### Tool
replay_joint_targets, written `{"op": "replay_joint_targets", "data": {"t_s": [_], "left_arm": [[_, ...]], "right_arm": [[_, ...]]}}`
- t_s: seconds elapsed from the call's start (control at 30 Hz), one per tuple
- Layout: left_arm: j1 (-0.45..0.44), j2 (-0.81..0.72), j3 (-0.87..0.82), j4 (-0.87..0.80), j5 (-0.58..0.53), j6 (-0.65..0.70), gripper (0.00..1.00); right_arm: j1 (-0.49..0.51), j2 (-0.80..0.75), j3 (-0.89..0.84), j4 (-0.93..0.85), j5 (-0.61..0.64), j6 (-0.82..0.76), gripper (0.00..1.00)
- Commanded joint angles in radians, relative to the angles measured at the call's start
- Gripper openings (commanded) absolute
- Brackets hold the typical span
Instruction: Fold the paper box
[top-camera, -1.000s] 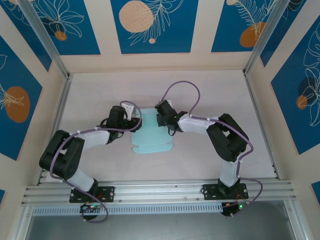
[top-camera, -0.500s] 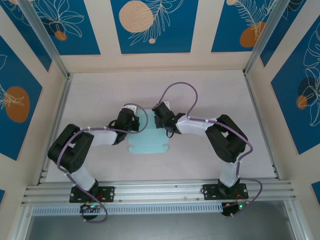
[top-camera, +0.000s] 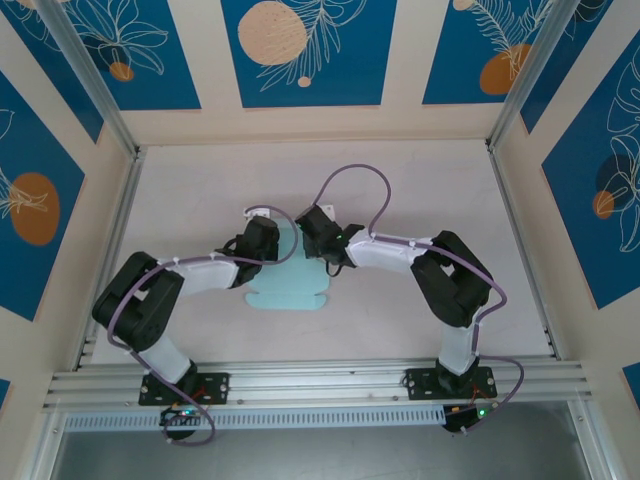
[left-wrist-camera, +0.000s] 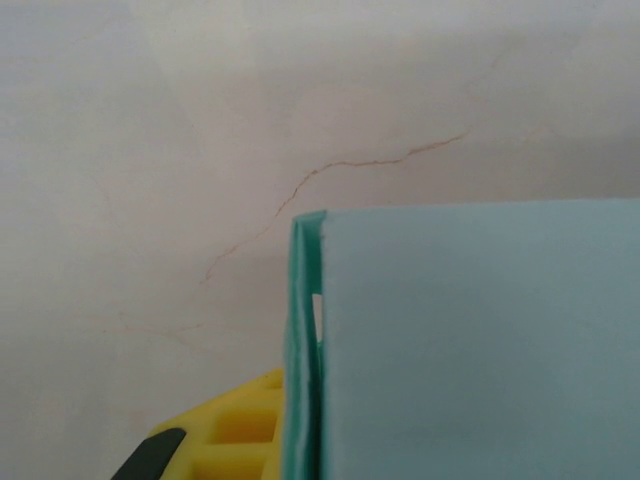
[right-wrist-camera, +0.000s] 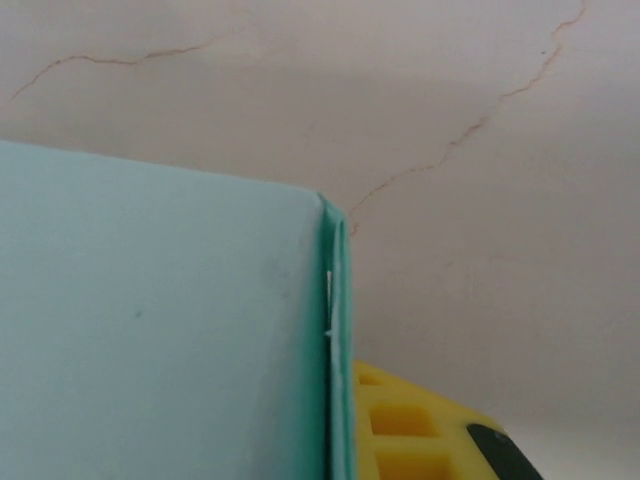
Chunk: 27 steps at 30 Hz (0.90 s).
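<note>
The paper box is a pale blue sheet in the middle of the table, its scalloped tab toward the near side. Its far part stands raised between the two grippers. My left gripper is shut on the doubled left wall. In the left wrist view the paper box covers the right half and one yellow finger presses on the folded edge. My right gripper is shut on the right wall. The right wrist view has the paper box at the left, a yellow finger against its folded edge. The inner fingers are hidden behind the paper.
The table top is pale with thin cracks. Aluminium rails run along the near edge, and blue patterned walls close off the back and sides. Purple cables loop above both wrists.
My left gripper has shut on the box's left wall. The right gripper and the box have shifted a little to the left.
</note>
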Motion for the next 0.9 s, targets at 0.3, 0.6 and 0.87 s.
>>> {"op": "replay_joint_targets", "data": {"t_s": [0.3,0.6,0.87], "left_arm": [[0.021,-0.061,0.081,-0.45,-0.303,-0.285,0.0],[0.025,-0.114,-0.032,-0.236,-0.031,-0.252,0.15],[0.026,-0.159,-0.031,-0.231,0.193,-0.179,0.3]], "right_arm": [[0.089,0.023,0.194,-0.55,0.047,0.229,0.07],[0.09,0.105,0.245,-0.544,0.033,0.196,0.07],[0.063,0.155,0.276,-0.538,-0.024,0.18,0.07]]}}
